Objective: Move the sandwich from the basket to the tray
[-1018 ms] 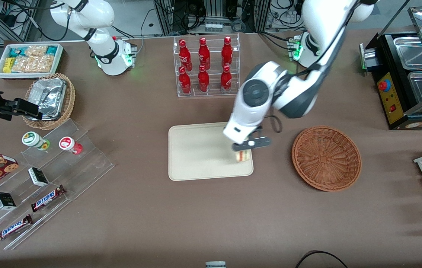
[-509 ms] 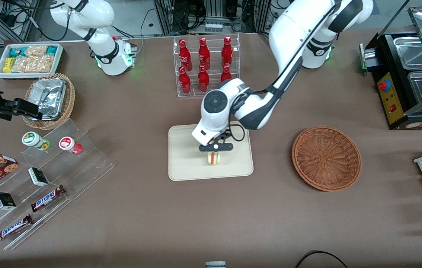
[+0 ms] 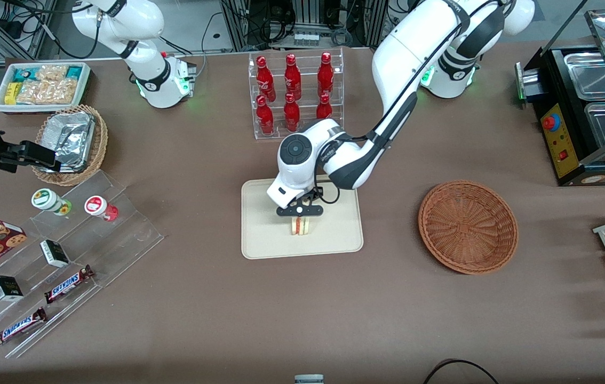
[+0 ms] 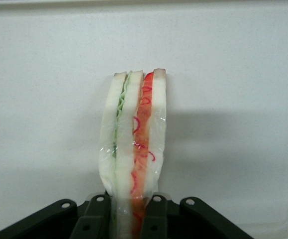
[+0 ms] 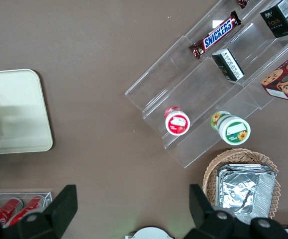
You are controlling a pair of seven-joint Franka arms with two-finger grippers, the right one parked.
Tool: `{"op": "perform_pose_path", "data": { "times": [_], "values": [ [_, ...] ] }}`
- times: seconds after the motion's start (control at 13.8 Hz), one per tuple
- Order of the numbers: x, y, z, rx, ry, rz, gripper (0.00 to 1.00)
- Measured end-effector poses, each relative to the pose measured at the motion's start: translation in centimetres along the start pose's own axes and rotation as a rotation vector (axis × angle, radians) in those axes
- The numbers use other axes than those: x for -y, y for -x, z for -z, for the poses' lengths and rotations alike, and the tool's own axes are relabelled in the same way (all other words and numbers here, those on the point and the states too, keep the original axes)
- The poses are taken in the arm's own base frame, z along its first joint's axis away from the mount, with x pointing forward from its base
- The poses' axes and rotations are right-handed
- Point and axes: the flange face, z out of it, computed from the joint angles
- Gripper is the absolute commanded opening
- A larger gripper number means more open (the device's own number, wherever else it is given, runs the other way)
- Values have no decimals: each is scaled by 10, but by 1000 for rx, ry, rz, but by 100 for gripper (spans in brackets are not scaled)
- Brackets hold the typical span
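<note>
Gripper (image 3: 299, 212) over tray (image 3: 260, 242), fingers clamped on sandwich (image 3: 300, 226); basket (image 3: 468, 226) empty. Placing step; next likely lower, release.

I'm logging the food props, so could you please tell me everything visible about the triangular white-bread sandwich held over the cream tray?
The triangular white-bread sandwich has pale bread slices with green filling in one layer and red in the other, under glossy clear wrap. It stands on edge, cut face toward the front camera, over the middle of the cream rectangular tray. The left arm's black gripper is shut on its sides; whether it touches the tray is unclear.
</note>
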Motion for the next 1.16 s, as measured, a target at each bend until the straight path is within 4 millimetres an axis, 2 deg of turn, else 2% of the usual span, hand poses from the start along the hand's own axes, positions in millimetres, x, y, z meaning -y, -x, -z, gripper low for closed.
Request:
{"op": "perform_pose_path", "data": {
  "times": [0.07, 0.29, 0.44, 0.58, 0.73, 0.87, 1.02, 1.16],
  "values": [
    [0, -1, -1, 0, 0, 1, 97],
    [1, -4, -1, -4, 0, 6, 100],
    [0, -8, 6, -14, 10, 11, 100],
    [-2, -13, 28, -24, 10, 30, 100],
    [6, -19, 74, -27, -17, 72, 100],
    [27, -33, 132, -57, -17, 144, 100],
    [68, -53, 195, -87, -9, 249, 100],
    [125, -65, 255, -71, -35, 326, 100]
  ]
}}
